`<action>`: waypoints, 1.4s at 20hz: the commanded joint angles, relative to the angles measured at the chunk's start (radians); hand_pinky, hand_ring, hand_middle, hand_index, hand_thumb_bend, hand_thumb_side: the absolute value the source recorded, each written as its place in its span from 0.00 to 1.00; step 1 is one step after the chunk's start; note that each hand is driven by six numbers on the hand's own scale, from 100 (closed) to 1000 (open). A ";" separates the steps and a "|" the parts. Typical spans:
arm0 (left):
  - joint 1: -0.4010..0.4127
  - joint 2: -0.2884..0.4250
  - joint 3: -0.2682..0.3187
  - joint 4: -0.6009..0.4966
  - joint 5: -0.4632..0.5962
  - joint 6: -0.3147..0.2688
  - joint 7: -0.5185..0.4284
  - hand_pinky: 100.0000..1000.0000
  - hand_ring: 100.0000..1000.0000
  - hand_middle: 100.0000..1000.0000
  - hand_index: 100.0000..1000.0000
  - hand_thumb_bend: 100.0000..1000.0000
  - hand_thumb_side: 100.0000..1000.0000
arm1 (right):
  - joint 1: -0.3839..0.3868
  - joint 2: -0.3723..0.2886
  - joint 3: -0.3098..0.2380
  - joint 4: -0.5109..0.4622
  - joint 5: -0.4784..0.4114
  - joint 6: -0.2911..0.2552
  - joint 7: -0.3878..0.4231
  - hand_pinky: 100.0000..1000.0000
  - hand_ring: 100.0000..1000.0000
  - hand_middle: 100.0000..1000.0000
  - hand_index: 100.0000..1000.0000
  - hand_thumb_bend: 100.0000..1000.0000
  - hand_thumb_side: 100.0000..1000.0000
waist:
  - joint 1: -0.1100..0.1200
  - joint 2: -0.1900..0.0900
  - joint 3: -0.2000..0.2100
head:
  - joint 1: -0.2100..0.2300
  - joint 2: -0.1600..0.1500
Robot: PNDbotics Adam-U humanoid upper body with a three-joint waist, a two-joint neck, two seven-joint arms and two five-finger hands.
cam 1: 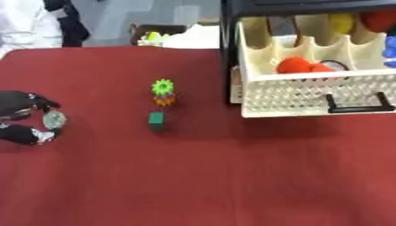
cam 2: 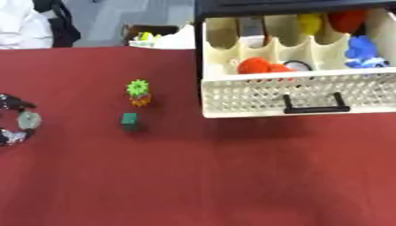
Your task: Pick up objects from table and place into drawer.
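Red cloth lay underneath; my left hand (cam 1: 29,118) (curled, holding a clear round piece) sat left of the green block (cam 1: 156,120), nearer than my unseen right.

robot hand (cam 1: 31,117) | black shell | clear round piece held | white fingertip patch

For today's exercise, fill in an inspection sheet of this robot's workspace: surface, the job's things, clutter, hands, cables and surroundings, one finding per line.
Surface: red table, bare at the near side.
Job's things: green block; green gear stacked on an orange piece, mid-table; white drawer pulled open at right, holding red items and a blue one.
Clutter: nothing seen on the table.
Hands: left hand rests at the left edge, fingers curled, holding a clear round piece; right hand not in view.
Cables: nothing seen.
Surroundings: black cabinet around the drawer; a box beyond the far edge.
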 commanded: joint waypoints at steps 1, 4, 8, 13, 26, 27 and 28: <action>-0.018 0.018 0.011 -0.002 -0.006 -0.003 -0.005 0.71 0.77 0.67 0.93 0.19 0.82 | -0.005 -0.014 -0.014 -0.017 0.006 0.006 -0.003 0.59 0.67 0.55 0.76 0.00 1.00 | -0.001 -0.016 -0.002 | 0.005 -0.011; -0.022 0.016 0.011 0.001 -0.011 -0.001 -0.006 0.71 0.77 0.66 0.93 0.18 0.82 | -0.005 -0.011 -0.014 -0.017 0.007 0.008 -0.002 0.59 0.67 0.55 0.76 0.00 1.00 | -0.001 -0.015 -0.003 | 0.007 -0.013; -0.024 0.015 0.013 0.005 -0.025 0.007 0.000 0.71 0.76 0.66 0.92 0.16 0.79 | -0.003 -0.009 -0.014 -0.017 0.009 0.007 -0.001 0.59 0.67 0.55 0.76 0.00 1.00 | -0.002 -0.015 -0.004 | 0.008 -0.014; -0.024 0.016 0.013 0.011 -0.043 0.009 0.002 0.67 0.73 0.63 0.92 0.14 0.74 | -0.002 -0.006 -0.014 -0.017 0.009 0.007 -0.001 0.59 0.67 0.55 0.76 0.00 1.00 | -0.003 -0.015 -0.002 | 0.008 -0.012; -0.037 0.018 0.014 0.010 -0.067 0.005 -0.002 0.59 0.62 0.53 0.87 0.12 0.68 | 0.004 0.000 -0.013 -0.017 0.008 0.012 0.003 0.59 0.66 0.55 0.75 0.00 1.00 | -0.005 -0.020 0.005 | 0.010 -0.013; -0.037 0.017 0.014 0.010 -0.067 0.007 0.000 0.58 0.61 0.53 0.86 0.12 0.68 | 0.003 0.000 -0.013 -0.017 0.008 0.012 0.003 0.59 0.66 0.55 0.75 0.00 1.00 | -0.005 -0.020 0.005 | 0.011 -0.014; -0.037 0.016 0.014 0.010 -0.067 0.008 0.003 0.58 0.61 0.52 0.86 0.12 0.68 | 0.003 0.001 -0.014 -0.017 0.007 0.012 0.002 0.59 0.66 0.55 0.75 0.00 1.00 | -0.005 -0.020 0.004 | 0.012 -0.015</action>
